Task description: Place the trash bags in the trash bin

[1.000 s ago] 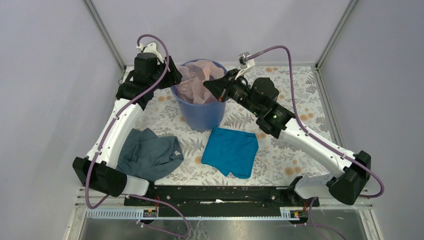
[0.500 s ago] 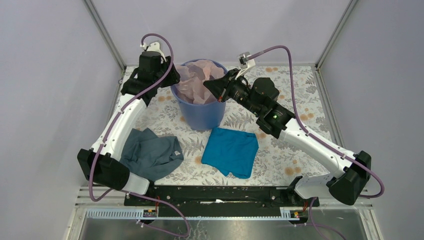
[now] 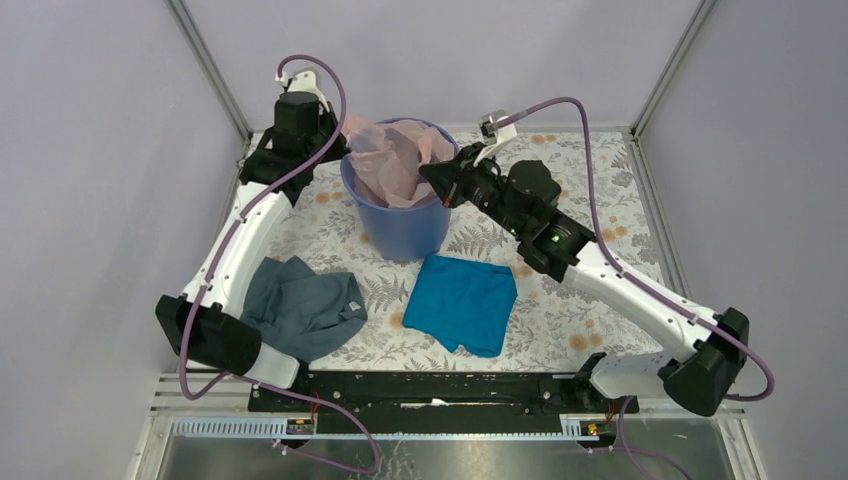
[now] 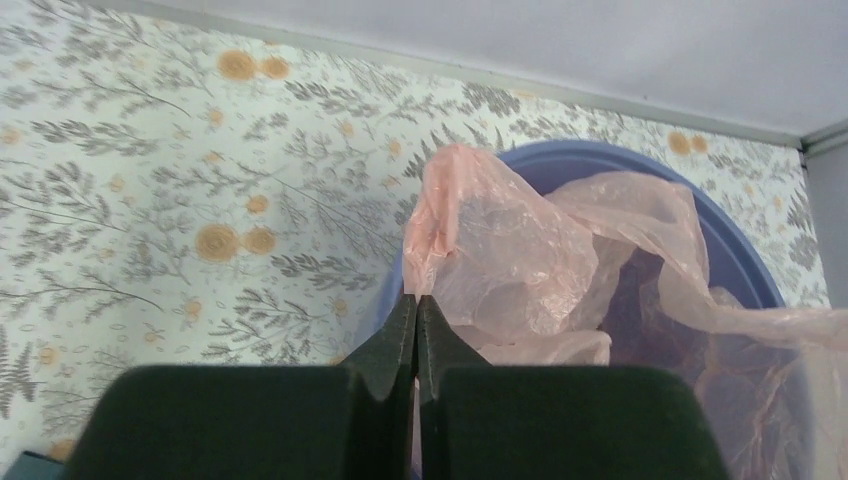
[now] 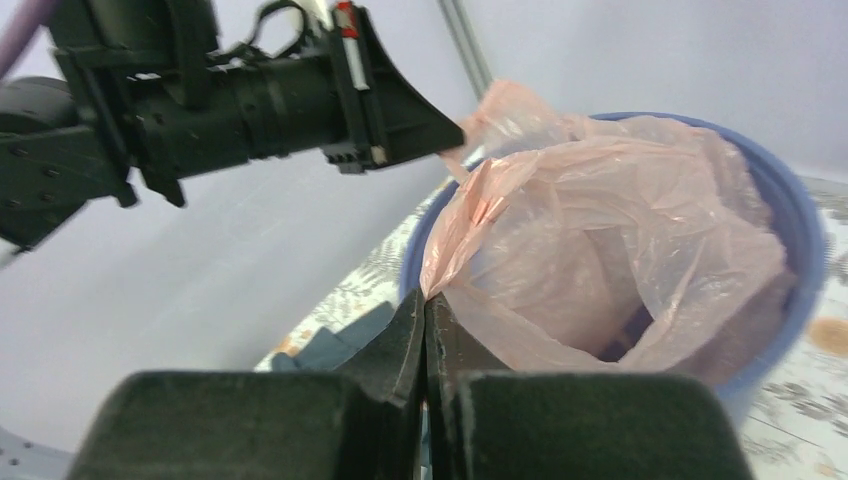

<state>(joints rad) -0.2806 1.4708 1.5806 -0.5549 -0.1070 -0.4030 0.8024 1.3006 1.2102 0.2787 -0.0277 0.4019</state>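
Note:
A thin pink trash bag (image 3: 397, 160) sits open inside the blue trash bin (image 3: 400, 228) at the back middle of the table. My left gripper (image 3: 345, 132) is at the bin's left rim, shut on the bag's edge (image 4: 440, 215); in the left wrist view the closed tips (image 4: 416, 298) pinch the film in front of the bin rim (image 4: 745, 265). My right gripper (image 3: 430, 173) is at the right rim, shut on the opposite edge. In the right wrist view its tips (image 5: 425, 297) hold the bag (image 5: 610, 230) over the bin (image 5: 800, 235), with the left gripper (image 5: 455, 128) across from it.
A teal cloth (image 3: 462, 300) lies in front of the bin, and a grey cloth (image 3: 300, 305) lies at the front left beside the left arm. The table has a floral cover (image 3: 600, 190). Metal frame posts (image 3: 210, 70) and grey walls close in the back and sides.
My left gripper has closed on the bag's left edge and drawn it back over the bin's left rim. My right gripper shifted slightly right, still holding its edge, so the bag is spread wider.

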